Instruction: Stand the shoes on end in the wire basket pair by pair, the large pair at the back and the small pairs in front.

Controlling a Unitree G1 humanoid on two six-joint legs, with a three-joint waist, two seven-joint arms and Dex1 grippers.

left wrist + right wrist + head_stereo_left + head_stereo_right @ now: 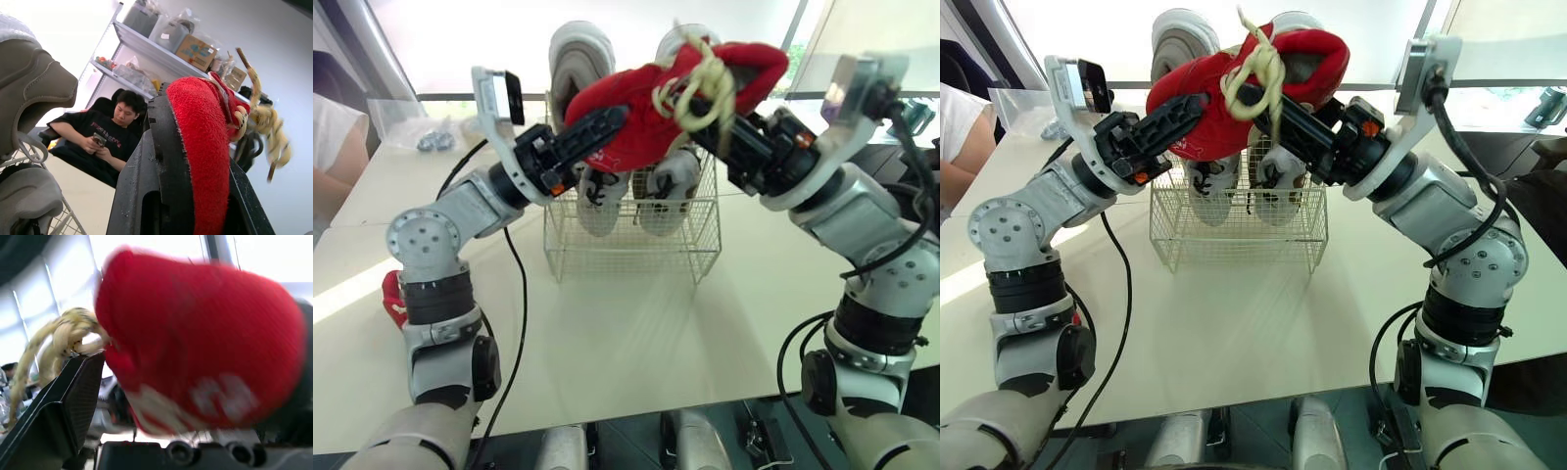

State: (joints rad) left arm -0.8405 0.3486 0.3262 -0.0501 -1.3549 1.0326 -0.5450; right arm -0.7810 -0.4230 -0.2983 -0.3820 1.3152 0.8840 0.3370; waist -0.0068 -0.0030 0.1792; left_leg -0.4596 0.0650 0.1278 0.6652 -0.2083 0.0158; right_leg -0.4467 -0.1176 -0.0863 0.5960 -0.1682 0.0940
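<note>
Left eye view gives you the relation that matters: the red shoe (641,122) hangs in the air with its long axis lying almost flat, running from your left side to your right side and rising a little toward the right. It must stand on end, so a turn is needed before you lower it.

The left gripper (607,125) has its fingers closed on the sole end. In the left wrist view the red fabric sits tight between the two black fingers (161,161). The right gripper (1273,108) has its fingers closed on the other end, beside the pale yellow laces (700,88).

The wire basket (626,250) stands on the desk (636,333) directly under and behind the shoe. The large grey sneakers (582,59) already stand upright in its back part, and the front part looks free. Both arms are equally near to the basket. I judge one must let go so the other can tip the shoe down.

A second red shoe (393,294) lies on the desk beside the left arm.
</note>
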